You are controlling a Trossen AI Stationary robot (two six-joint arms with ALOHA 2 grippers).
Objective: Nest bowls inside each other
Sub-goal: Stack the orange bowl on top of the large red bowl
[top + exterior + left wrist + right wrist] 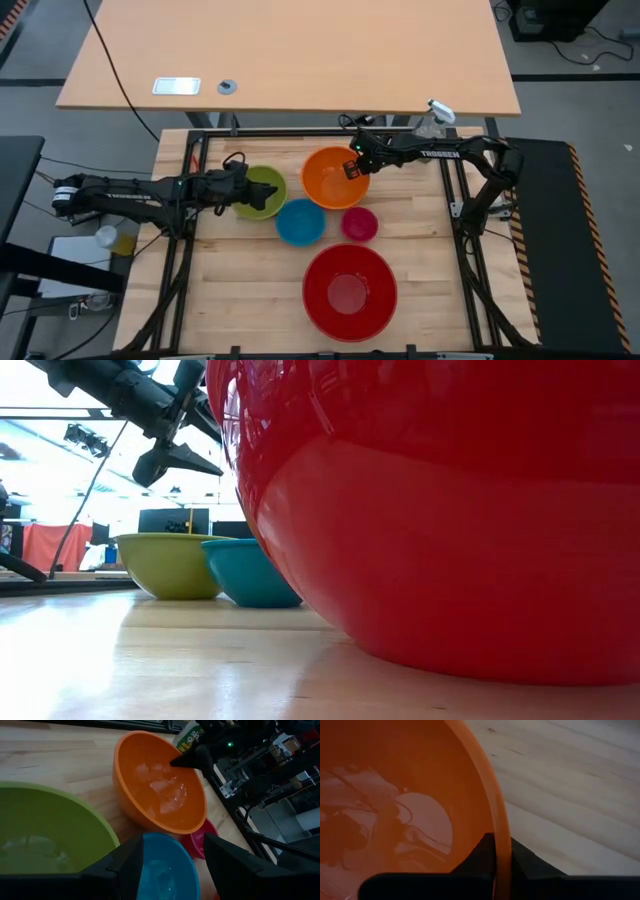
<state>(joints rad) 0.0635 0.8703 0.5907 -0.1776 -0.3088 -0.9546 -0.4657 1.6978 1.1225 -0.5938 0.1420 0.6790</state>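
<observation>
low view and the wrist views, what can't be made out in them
- Low view: the red bowl fills most of the picture, hiding the orange bowl, the pink bowl and the right gripper.
- Right wrist view: only part of the orange bowl shows, cut off by the edges; no other bowl is visible.
- Left wrist view: the green bowl and blue bowl are cut off by the edges.

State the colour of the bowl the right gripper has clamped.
Orange bowl; the right gripper grips its rim, clearest in the right wrist view.
</observation>
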